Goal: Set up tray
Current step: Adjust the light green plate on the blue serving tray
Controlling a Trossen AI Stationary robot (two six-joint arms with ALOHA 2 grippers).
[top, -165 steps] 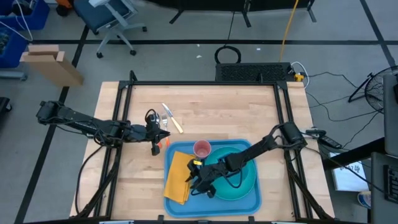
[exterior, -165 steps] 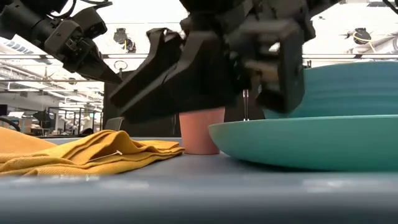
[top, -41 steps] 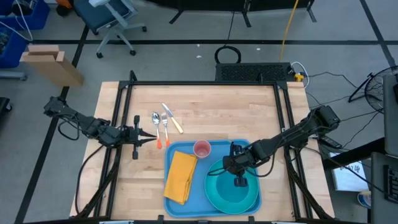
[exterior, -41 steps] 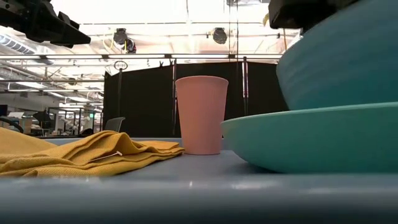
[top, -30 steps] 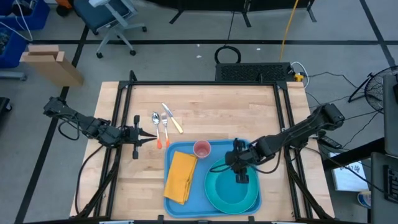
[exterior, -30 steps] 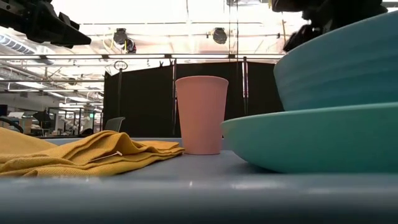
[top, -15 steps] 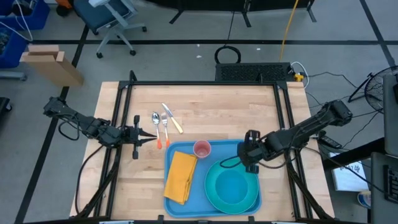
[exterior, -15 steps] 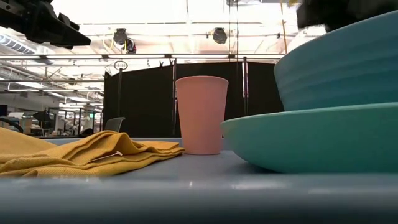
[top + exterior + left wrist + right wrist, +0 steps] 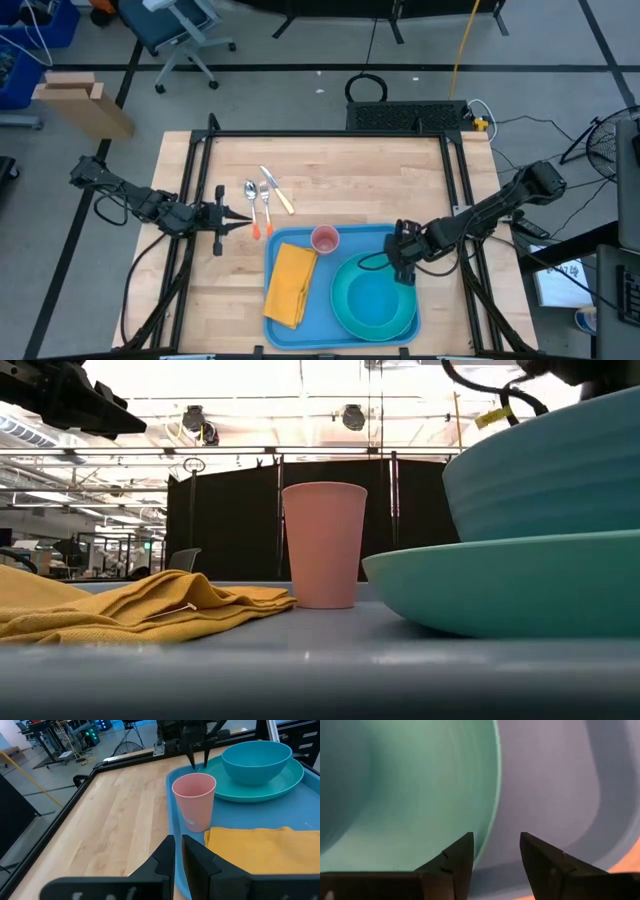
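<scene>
Already the large flat blue plastic tray at the tabletop's near edge carries plate, bowl, cup and napkin, so with the right tool released over its rim and the left tool clenched empty, cutlery probably comes next

My left gripper hangs over the table's left side, fingers pressed nearly together, arm stretched in from the left. My right gripper sits low at right, jaws apart, empty.
</scene>
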